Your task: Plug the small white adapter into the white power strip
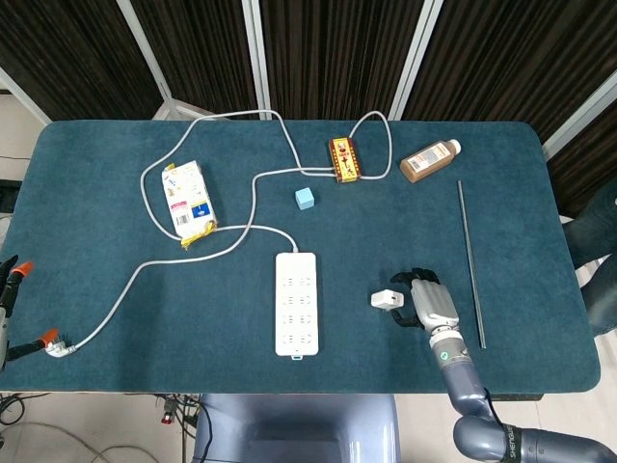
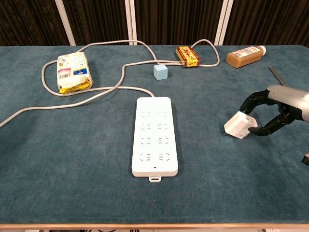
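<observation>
One small white adapter [image 2: 240,125], prob. light, rigid, slick: right robot hand [image 2: 275,111] is cupping fingers at its 3 o'clock side, not yet clamping; grip body sides.

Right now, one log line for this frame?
phase: reach | right hand: fingers curled around white adapter, not lifted | power strip: sockets empty | left hand: at table's left edge

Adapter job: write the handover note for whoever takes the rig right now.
Right hand: fingers curled around the small white adapter, at or close to contact; it lies on the table, not lifted, and a firm grip cannot be confirmed.
Left hand: at the table's left edge, barely in view; state unclear.
White power strip: flat at centre table, sockets up, all empty, apart from the adapter.
Done: the reach to the adapter.
Left: secure the grip, lift, turn the prongs down, carry to a socket, press in.
</observation>
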`<state>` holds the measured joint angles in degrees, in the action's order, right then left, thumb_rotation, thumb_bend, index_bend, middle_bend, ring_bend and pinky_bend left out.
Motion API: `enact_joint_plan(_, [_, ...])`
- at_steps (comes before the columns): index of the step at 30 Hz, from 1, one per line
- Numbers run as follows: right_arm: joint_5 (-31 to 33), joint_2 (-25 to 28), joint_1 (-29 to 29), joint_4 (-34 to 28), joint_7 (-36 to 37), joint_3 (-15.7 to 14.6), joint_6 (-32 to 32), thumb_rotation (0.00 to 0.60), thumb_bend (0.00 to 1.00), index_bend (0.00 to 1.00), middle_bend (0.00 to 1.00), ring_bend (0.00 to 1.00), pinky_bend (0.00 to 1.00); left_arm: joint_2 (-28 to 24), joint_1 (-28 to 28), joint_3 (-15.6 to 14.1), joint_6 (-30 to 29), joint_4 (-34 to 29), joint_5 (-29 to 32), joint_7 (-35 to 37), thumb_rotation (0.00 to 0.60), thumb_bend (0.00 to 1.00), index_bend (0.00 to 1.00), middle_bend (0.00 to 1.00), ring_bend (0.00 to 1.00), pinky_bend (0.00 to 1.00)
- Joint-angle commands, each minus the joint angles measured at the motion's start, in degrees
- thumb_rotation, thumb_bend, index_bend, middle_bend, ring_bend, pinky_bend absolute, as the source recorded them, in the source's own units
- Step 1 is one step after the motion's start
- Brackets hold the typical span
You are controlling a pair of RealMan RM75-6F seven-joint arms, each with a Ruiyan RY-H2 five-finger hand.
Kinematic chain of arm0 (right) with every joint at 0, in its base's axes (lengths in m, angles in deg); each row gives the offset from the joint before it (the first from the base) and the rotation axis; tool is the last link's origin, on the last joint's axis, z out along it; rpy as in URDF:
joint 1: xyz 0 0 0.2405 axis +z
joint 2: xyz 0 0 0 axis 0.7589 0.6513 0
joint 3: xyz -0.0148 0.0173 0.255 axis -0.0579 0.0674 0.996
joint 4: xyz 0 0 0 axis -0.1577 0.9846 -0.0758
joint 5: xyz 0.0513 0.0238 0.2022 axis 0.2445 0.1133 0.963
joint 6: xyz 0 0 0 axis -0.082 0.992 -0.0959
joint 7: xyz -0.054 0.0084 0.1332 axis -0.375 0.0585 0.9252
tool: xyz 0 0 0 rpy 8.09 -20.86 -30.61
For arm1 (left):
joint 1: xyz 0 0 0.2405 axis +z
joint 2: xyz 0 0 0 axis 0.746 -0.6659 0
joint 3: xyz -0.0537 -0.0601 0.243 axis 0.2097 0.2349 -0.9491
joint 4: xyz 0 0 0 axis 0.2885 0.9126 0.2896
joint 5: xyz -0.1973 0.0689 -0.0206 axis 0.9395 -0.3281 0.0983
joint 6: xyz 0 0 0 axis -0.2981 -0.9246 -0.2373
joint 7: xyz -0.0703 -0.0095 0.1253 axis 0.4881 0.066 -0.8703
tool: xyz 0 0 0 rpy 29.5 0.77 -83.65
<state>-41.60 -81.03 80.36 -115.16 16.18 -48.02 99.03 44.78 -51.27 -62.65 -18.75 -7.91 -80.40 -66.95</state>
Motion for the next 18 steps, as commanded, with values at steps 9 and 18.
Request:
enact_joint_plan(9, [-0.15, -2.71, 0.45, 2.93, 1.11, 0.03, -1.23, 0.600, 0.40, 0.36, 0.32, 0.16, 0.09, 0.01, 0.00, 0.10, 0.04, -0.01, 0.25, -0.06, 0.600, 0.08, 0.12, 0.00, 0.00, 0.00])
enact_joint_plan(18, [-0.14, -3.80, 0.91, 3.72, 0.67, 0.49, -0.89, 0.600, 0.40, 0.38, 0.34, 0.18, 0.09, 0.00, -0.12, 0.05, 0.31, 0.01, 0.26, -0.04, 0.600, 0.08, 0.13, 0.00, 0.00, 0.00])
